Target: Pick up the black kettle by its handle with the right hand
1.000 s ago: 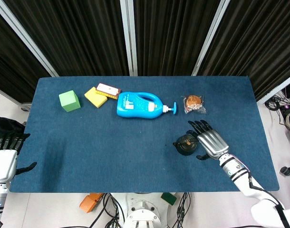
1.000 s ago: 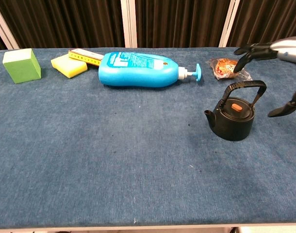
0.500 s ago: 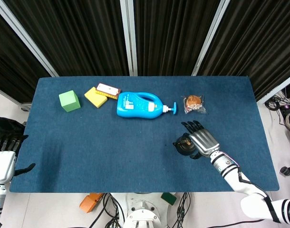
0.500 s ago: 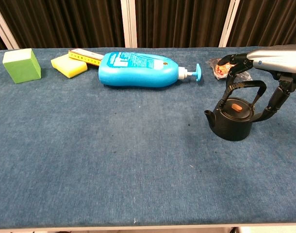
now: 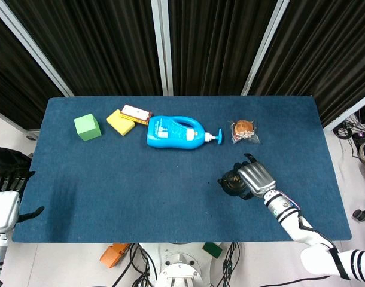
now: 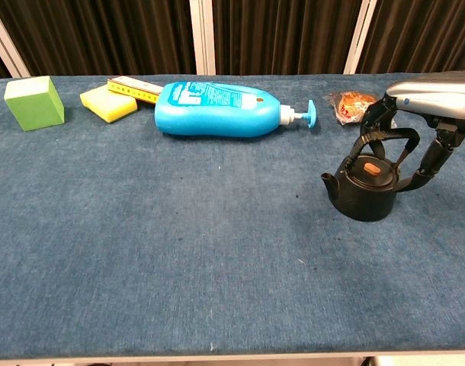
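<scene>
The black kettle (image 5: 232,182) (image 6: 366,191) stands upright on the blue table (image 5: 140,191), right of centre, with an orange knob on its lid and its spout to the left. Its arched handle (image 6: 385,136) is raised. My right hand (image 5: 255,177) (image 6: 431,95) lies over the handle from the right. The fingers (image 6: 373,114) curl down behind the handle and the thumb (image 6: 433,160) closes in from the near side, but the hand does not grip it yet. My left hand (image 5: 6,203) hangs off the table's left edge, fingers apart, holding nothing.
A blue pump bottle (image 5: 173,131) (image 6: 217,109) lies on its side at mid-back. A wrapped snack (image 5: 244,130) (image 6: 353,105) sits just behind the kettle. A green cube (image 5: 87,127), a yellow sponge (image 5: 119,122) and a small flat box (image 5: 136,113) stand at the back left.
My right hand moved left over the kettle, then its outstretched fingers curled down around the handle. The kettle stayed on the table. The left hand has not moved.
</scene>
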